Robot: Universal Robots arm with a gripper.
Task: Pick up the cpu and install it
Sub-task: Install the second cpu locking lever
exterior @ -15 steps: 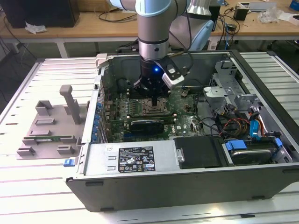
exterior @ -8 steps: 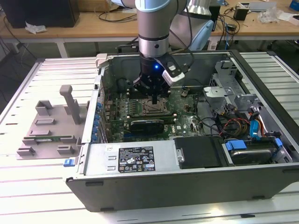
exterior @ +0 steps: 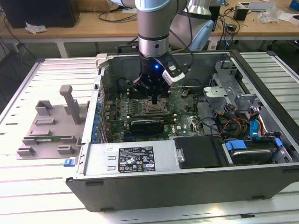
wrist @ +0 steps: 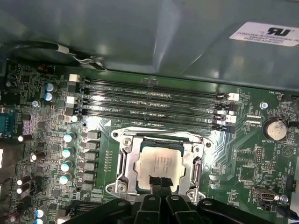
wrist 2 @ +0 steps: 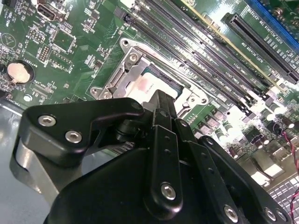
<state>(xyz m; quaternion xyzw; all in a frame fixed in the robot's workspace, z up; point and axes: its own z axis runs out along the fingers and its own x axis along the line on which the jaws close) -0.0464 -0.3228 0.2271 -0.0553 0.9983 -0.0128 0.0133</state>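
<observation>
Black gripper [wrist: 156, 184] fingers pressed together, tips just above the cpu [wrist: 161, 161] in its socket [wrist: 122, 161].

**Slatted bench and its load**

Pale metal slatted bench [exterior: 37, 196]. Open computer case [exterior: 187, 177] lies flat on it, centre toward 3 o'clock. Grey plastic fixture [exterior: 49, 128] rests at 9 o'clock, just beside case wall. Small blue piece [exterior: 68, 162] near case corner.
</observation>
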